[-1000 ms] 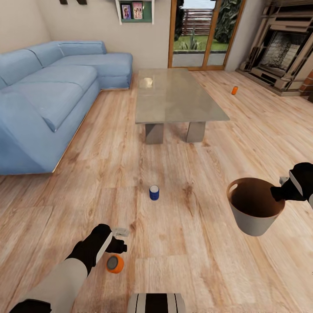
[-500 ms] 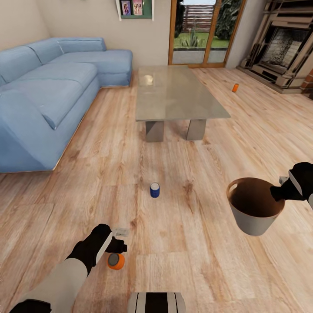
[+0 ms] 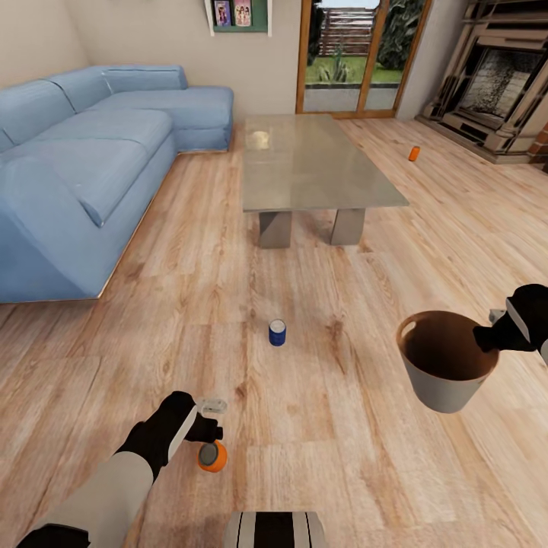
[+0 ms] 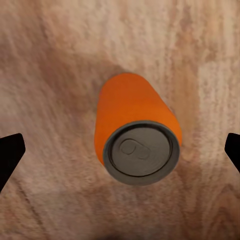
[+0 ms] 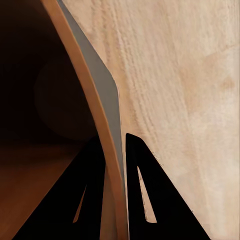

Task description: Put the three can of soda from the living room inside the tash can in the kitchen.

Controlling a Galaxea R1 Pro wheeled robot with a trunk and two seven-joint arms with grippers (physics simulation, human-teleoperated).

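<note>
Wood floor [image 3: 320, 426] bears an orange can [image 4: 137, 132] between the spread left fingers [image 4: 9, 152]; right fingers [image 5: 92, 190] clamp the bin's rim [image 5: 90, 105].

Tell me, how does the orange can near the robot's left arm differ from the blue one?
The orange cylindrical soda can sits beneath the open left end effector; the dark blue cylindrical soda can stands farther off, alone. Colours differ. Both stand upright on the wooden floor, silvery tops up.

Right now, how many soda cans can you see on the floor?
3. An orange can stands under the open left gripper, a blue can stands mid-floor before the coffee table, and another orange can stands near the fireplace.
</note>
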